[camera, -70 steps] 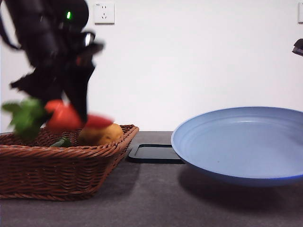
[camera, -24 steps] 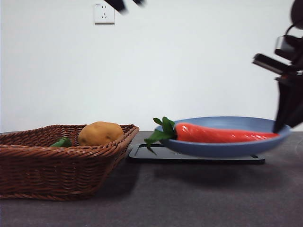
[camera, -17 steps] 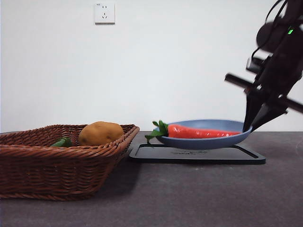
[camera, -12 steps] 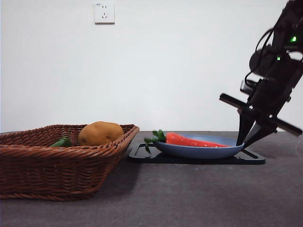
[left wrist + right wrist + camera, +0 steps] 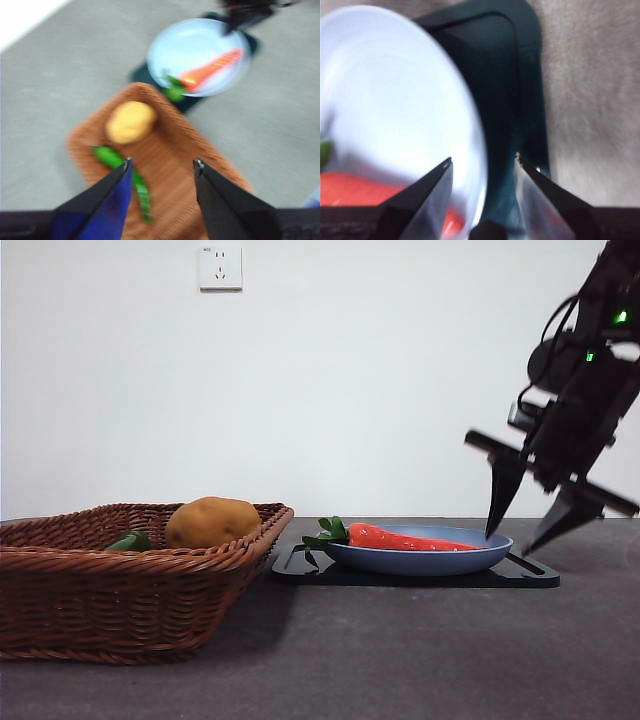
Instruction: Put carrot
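An orange-red carrot (image 5: 410, 538) lies lengthwise in a shallow blue plate (image 5: 420, 558), its dark green leaf tuft hanging over the plate's rim on the side toward the basket, the thin tip pointing toward the robot arm. The plate rests on a flat black tray (image 5: 520, 577), which sits on a dark grey table (image 5: 400, 660). Judging by this, the carrot is placed and the plate set down where it belongs.

The right gripper (image 5: 530, 525) hangs just past the plate's far rim, its two black jaws spread apart and holding nothing; from its own wrist camera the plate edge (image 5: 475, 150) sits in the gap between the jaws, not pinched. It looks like a hand that has let go.

Beside the tray stands a brown wicker basket (image 5: 130, 590) holding a yellow-brown potato (image 5: 212, 522) and a small green vegetable (image 5: 128, 540), both apart from the carrot. The left gripper (image 5: 162, 167) waits high above the basket, jaws spread and empty.

Behind everything is a plain white wall with one white power socket (image 5: 220, 267)
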`<action>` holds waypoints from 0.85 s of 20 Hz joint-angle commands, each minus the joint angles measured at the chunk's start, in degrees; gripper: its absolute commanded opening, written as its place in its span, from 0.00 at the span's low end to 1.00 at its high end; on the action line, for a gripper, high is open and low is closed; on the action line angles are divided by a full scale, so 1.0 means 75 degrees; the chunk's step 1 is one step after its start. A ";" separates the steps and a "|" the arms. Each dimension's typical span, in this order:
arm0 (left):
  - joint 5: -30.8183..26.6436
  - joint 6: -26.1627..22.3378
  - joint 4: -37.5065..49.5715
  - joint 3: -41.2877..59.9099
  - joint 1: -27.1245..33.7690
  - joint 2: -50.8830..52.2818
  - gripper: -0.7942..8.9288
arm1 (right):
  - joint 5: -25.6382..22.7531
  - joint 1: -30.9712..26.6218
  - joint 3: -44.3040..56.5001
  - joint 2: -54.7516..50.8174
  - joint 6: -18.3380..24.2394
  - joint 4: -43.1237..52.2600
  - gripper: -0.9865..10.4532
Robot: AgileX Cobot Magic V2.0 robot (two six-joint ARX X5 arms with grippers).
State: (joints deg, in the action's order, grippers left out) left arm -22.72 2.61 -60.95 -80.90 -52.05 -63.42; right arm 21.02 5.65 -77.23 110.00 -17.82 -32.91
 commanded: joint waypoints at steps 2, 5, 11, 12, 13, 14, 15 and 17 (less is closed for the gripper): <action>-0.1341 0.0044 0.0933 -0.0119 -0.0041 -0.0096 0.31 | -0.0032 -0.0012 -0.0114 -0.1011 0.0466 -0.0653 0.28; -0.2346 0.0017 0.2509 -0.0119 0.0122 -0.0268 0.30 | -0.0038 0.0017 -0.0111 -0.2142 0.0898 -0.1571 0.19; -0.1717 -0.0449 0.3060 -0.0119 0.0833 -0.0787 0.09 | -0.0629 0.0391 -0.0105 -0.4398 0.1614 -0.2853 0.09; -0.1268 -0.0449 0.2862 -0.0119 0.0965 -0.0796 0.09 | -0.0968 0.0545 -0.0099 -0.4721 0.1620 -0.2940 0.09; -0.0842 -0.0527 0.2588 -0.0119 0.1093 -0.0761 0.09 | -0.1311 0.0778 -0.0064 -0.5077 0.1626 -0.2996 0.09; -0.0580 -0.0562 0.2244 -0.0119 0.1180 -0.0682 0.09 | -0.1539 0.1000 0.0009 -0.5432 0.1626 -0.3019 0.09; -0.0414 -0.0571 0.1903 -0.0119 0.1256 -0.0568 0.09 | -0.1687 0.1206 0.0108 -0.5727 0.1626 -0.3010 0.09; -0.0026 -0.0589 0.1189 -0.0117 0.1440 -0.0221 0.09 | -0.2031 0.1725 0.0414 -0.6373 0.1629 -0.2929 0.09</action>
State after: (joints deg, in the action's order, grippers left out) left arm -22.92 -1.15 -52.51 -80.90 -40.97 -65.01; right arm 5.91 18.57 -73.54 61.25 -6.13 -55.18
